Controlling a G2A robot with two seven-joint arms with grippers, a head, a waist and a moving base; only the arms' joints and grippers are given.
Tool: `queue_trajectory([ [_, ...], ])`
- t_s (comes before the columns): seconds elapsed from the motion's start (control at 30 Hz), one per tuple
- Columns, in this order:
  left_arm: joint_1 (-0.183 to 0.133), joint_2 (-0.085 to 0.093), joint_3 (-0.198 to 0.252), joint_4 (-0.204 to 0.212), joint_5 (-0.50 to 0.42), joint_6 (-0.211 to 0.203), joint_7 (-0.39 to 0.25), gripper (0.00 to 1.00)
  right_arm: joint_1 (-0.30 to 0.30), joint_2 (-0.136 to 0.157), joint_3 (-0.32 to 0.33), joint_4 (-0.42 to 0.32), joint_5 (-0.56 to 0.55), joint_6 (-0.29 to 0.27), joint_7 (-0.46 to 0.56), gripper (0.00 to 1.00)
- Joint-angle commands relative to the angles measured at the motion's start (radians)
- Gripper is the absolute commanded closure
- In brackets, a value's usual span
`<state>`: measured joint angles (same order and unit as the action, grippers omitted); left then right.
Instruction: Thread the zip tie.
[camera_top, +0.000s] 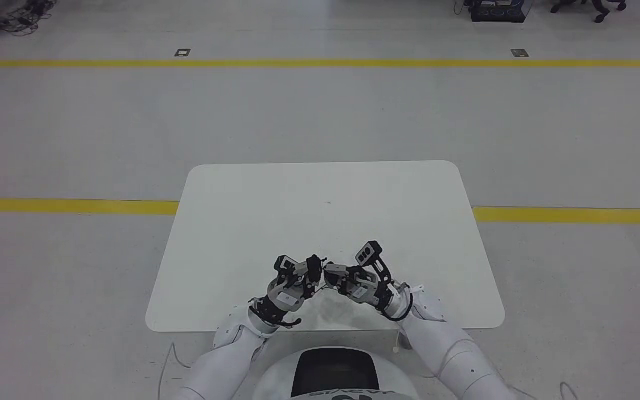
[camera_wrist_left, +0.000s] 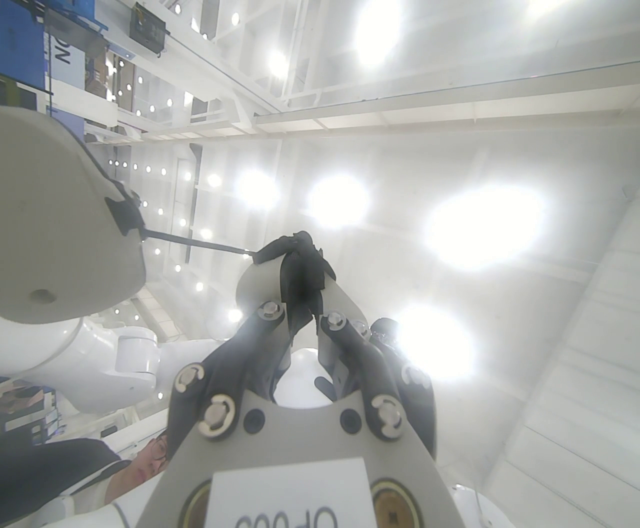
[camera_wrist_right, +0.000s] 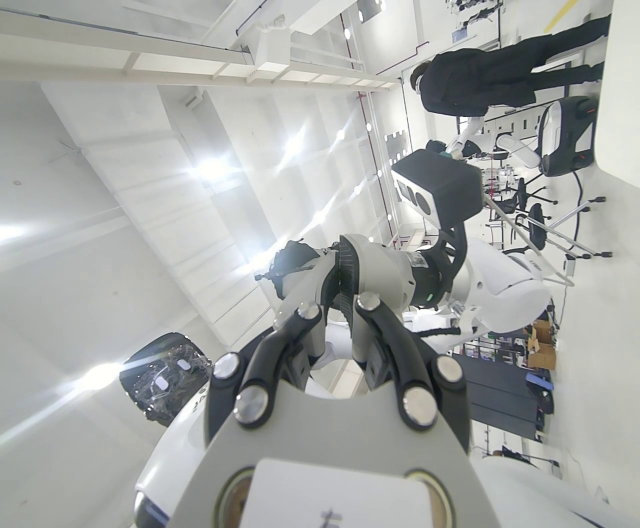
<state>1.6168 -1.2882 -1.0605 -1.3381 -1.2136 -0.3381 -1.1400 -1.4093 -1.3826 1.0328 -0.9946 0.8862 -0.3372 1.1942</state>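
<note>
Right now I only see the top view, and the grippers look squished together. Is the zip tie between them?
Observer: Yes. In the left wrist view a thin black zip tie stretches from the left gripper to the right gripper.
Operator: Is it bent?
Observer: No, that stretch runs straight.
Operator: Who's holding it?
Observer: Both. Each gripper is shut on it.

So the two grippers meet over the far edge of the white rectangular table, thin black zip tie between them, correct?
Not the far edge: in the top view the left gripper and right gripper meet over the near edge of the white rectangular table, thin black zip tie between them.
</note>
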Motion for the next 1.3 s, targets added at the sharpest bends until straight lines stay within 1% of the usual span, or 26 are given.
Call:
queue_trajectory([
  [0.0, 0.0, 0.0, 0.0, 0.0, 0.0, 0.0, 0.0, 1.0, 0.001, 0.0, -0.001, 0.001, 0.0, 0.0, 0.0, 1.0],
  [0.87, 0.0, 0.0, 0.0, 0.0, 0.0, 0.0, 0.0, 1.0, 0.011, -0.002, -0.014, 0.029, -0.004, 0.0, -0.005, 1.0],
  [1.13, 0.0, 0.0, 0.0, 0.0, 0.0, 0.0, 0.0, 1.0, 0.011, 0.002, -0.005, 0.04, -0.018, -0.003, -0.017, 1.0],
  [1.17, 0.0, 0.0, 0.0, 0.0, 0.0, 0.0, 0.0, 1.0, 0.01, 0.003, -0.001, 0.041, -0.022, -0.003, -0.02, 0.91],
  [1.2, 0.0, 0.0, 0.0, 0.0, 0.0, 0.0, 0.0, 1.0, 0.007, 0.005, 0.007, 0.042, -0.023, -0.003, -0.022, 0.64],
  [1.23, 0.0, 0.0, 0.0, 0.0, 0.0, 0.0, 0.0, 1.0, 0.005, 0.007, 0.016, 0.043, -0.022, -0.003, -0.023, 0.39],
  [1.27, 0.0, 0.0, 0.0, 0.0, 0.0, 0.0, 0.0, 1.0, 0.003, 0.009, 0.027, 0.043, -0.023, -0.003, -0.027, 0.0],
])
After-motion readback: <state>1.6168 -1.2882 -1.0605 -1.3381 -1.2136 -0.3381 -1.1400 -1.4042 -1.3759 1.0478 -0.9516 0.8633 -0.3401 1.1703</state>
